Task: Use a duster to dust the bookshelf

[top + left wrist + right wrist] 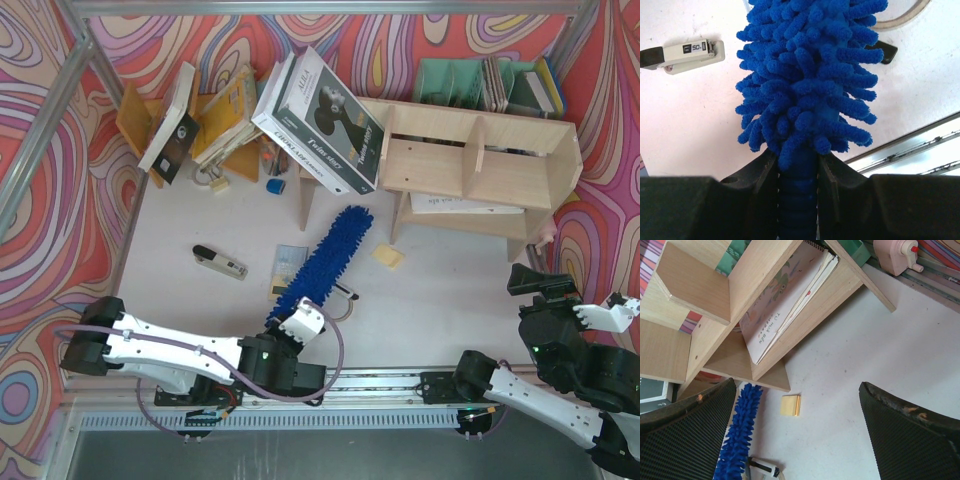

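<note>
The white table (440, 300) carries the bookshelf (470, 170), a pale plywood unit with upright dividers standing at the far right. A spiral-bound notebook (785, 300) lies flat in its lower compartment, and a thick black-and-white book (320, 120) leans against its left end. The bright blue duster (322, 258) runs diagonally in front of that left end, with its fluffy head pointing up toward the shelf's left upright and stopping near it. Whether the head rests on the table cannot be told. Its handle sits at the near end in the left gripper (292, 320), whose fingers (765, 175) are clamped on the ribbed blue grip just below the head. The right gripper (530, 278) hangs at the right, near the shelf's lower corner, with its jaws spread wide and holding nothing. A grey stapler (220, 262) lies left of the duster, and a small yellow sticky-note pad (388, 256) lies to its right.
</note>
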